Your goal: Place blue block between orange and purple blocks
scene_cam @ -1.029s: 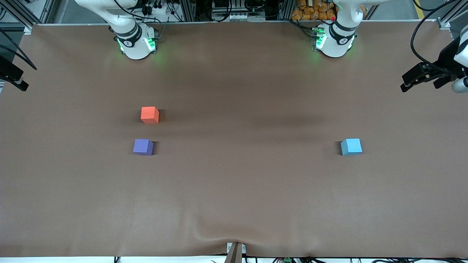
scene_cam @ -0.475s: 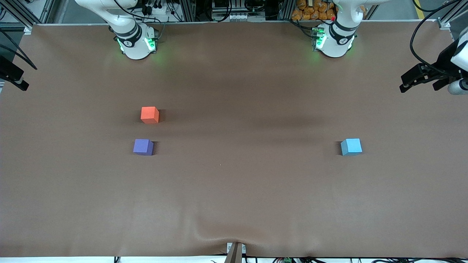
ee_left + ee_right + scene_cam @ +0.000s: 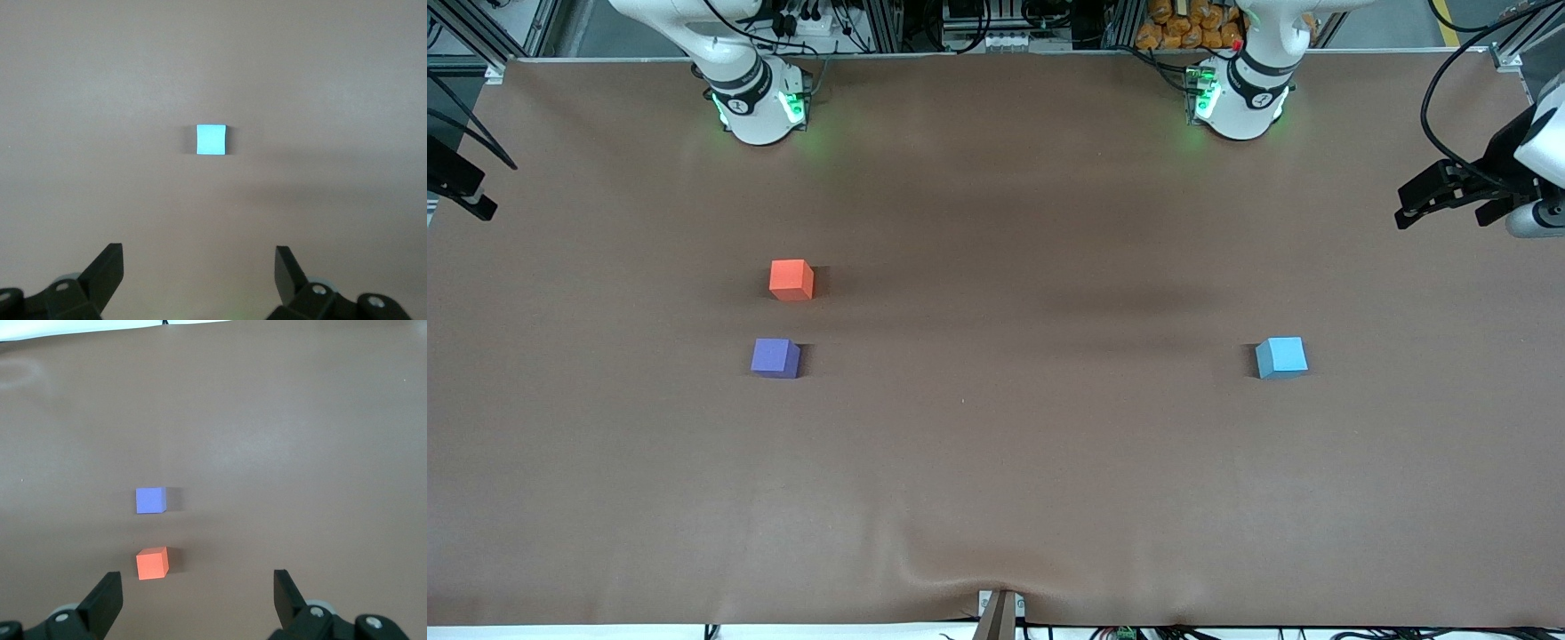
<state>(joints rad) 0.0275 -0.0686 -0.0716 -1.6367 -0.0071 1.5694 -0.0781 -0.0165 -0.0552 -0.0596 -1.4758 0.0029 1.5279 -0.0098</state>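
The blue block [image 3: 1281,357] sits on the brown table toward the left arm's end, and it also shows in the left wrist view [image 3: 211,139]. The orange block [image 3: 791,279] and the purple block [image 3: 775,357] sit toward the right arm's end, a small gap apart, with the purple one nearer the front camera. Both show in the right wrist view: the orange block [image 3: 152,563] and the purple block [image 3: 150,500]. My left gripper [image 3: 1440,206] hangs open and empty over the table's edge at the left arm's end [image 3: 198,257]. My right gripper [image 3: 197,580] is open and empty, high above the orange block.
The brown table cover [image 3: 996,462] has a wrinkle at its front edge by a small mount [image 3: 1000,613]. The two arm bases [image 3: 760,107] [image 3: 1240,102] stand along the table's back edge.
My left gripper has barely moved over the table's edge. The three blocks and the right arm have not moved.
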